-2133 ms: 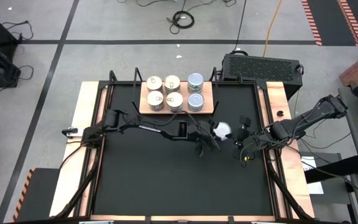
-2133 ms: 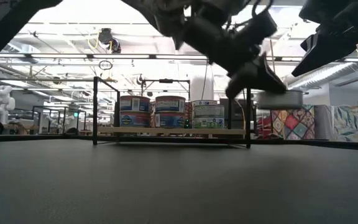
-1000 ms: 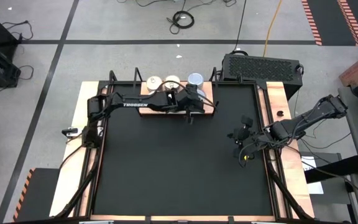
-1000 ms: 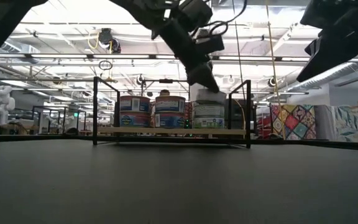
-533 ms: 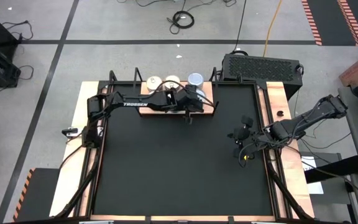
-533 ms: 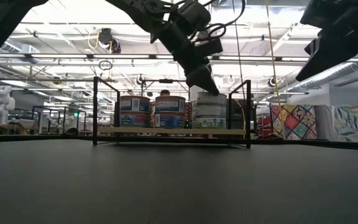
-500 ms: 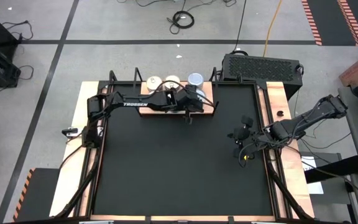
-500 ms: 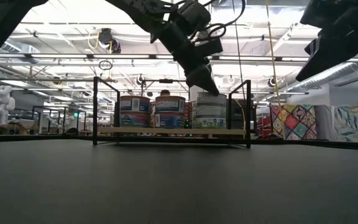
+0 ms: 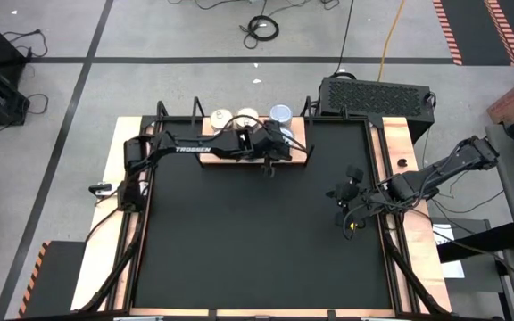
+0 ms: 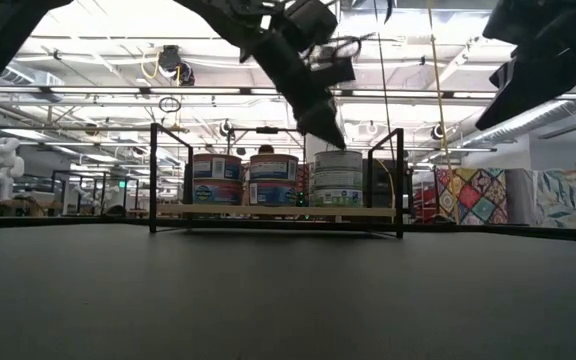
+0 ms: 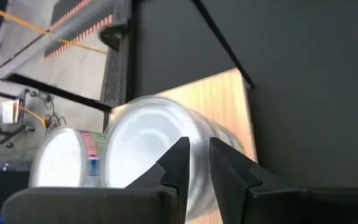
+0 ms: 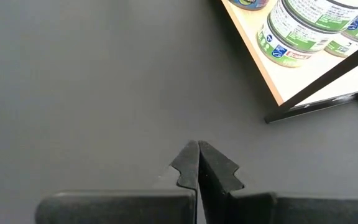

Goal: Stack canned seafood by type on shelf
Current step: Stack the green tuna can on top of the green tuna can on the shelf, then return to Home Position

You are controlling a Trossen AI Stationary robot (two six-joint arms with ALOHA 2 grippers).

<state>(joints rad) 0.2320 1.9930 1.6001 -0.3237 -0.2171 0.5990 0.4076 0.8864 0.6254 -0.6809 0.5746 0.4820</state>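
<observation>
Bright overhead light, blurred wrist close-up.

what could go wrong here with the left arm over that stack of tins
1. The left gripper hovers just above the top tin of the two-high stack; a sideways pull-out could clip it and topple the stack.
2. That stack stands close to the shelf end by a black rod; a nudge could tip tins off the board.
3. The right gripper waits over the table, shut, too far away to catch anything.
</observation>
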